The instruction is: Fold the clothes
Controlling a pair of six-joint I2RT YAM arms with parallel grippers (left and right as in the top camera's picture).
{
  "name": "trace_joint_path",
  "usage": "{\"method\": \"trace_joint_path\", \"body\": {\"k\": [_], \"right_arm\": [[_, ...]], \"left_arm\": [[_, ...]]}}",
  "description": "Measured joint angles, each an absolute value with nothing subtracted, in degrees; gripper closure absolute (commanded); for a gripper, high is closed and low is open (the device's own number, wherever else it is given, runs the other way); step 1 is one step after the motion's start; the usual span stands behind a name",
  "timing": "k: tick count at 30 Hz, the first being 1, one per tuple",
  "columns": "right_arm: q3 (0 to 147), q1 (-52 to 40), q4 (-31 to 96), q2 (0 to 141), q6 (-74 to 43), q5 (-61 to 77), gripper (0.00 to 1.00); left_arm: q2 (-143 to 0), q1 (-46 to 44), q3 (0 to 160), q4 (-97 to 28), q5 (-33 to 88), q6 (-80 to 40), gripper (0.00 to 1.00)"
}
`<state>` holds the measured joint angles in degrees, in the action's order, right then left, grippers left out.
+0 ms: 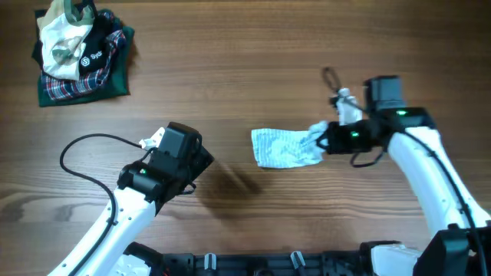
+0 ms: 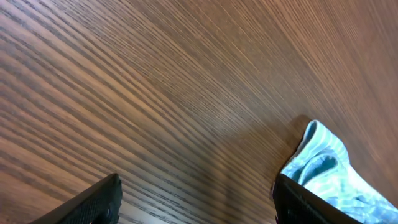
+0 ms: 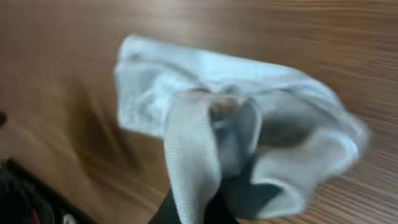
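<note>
Clothes [image 1: 280, 148] lie mid-counter [image 1: 253, 61], right end pinched by right end effector [image 1: 320, 139]; left end effector [image 2: 198, 185] spread nearby.

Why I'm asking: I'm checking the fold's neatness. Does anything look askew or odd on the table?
Yes. The pale striped garment lies crumpled, not flat, one end bunched up in the shut right gripper. The left gripper stands open and empty near it. A heap of other clothes sits untidy at the far left corner.
</note>
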<state>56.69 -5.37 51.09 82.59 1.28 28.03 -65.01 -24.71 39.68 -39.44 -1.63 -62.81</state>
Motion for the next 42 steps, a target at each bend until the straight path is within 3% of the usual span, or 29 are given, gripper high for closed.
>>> {"method": "trace_joint_path", "body": {"k": [15, 16, 17, 18, 19, 20, 31, 38, 42], "right_arm": [[56.7, -25.7, 40.1, 90.7, -7.7, 28.0, 0.94], [56.7, -26.1, 39.0, 91.2, -8.4, 28.0, 0.80], [56.7, -26.3, 37.6, 91.9, -9.5, 28.0, 0.47], [56.7, -26.3, 37.2, 92.0, -10.0, 28.0, 0.24], [56.7, -26.3, 36.4, 92.1, -11.0, 28.0, 0.12], [56.7, -26.3, 35.4, 92.1, -11.9, 28.1, 0.07], [58.2, -24.6, 29.5, 90.4, -17.8, 33.9, 0.06], [59.0, -11.0, 40.9, 81.8, -18.9, 32.8, 0.01], [59.1, -8.1, 44.8, 81.7, -15.5, 29.3, 0.01]], "left_arm": [[-65.0, -24.7, 39.7, -39.4, -1.6, -62.8, 0.22], [-65.0, -24.7, 39.7, -39.5, -1.6, -62.8, 0.22], [-65.0, -24.7, 39.7, -39.4, -1.6, -62.8, 0.22], [-65.0, -24.7, 39.7, -39.4, -1.6, -62.8, 0.22], [-65.0, -24.7, 39.7, -39.4, -1.6, -62.8, 0.22], [-65.0, -24.7, 39.7, -39.4, -1.6, -62.8, 0.22], [-65.0, -24.7, 39.7, -39.5, -1.6, -62.8, 0.22], [-65.0, -24.7, 39.7, -40.3, -1.8, -62.8, 0.20], [-65.0, -24.7, 39.7, -39.0, -1.8, -61.5, 0.20]]}}
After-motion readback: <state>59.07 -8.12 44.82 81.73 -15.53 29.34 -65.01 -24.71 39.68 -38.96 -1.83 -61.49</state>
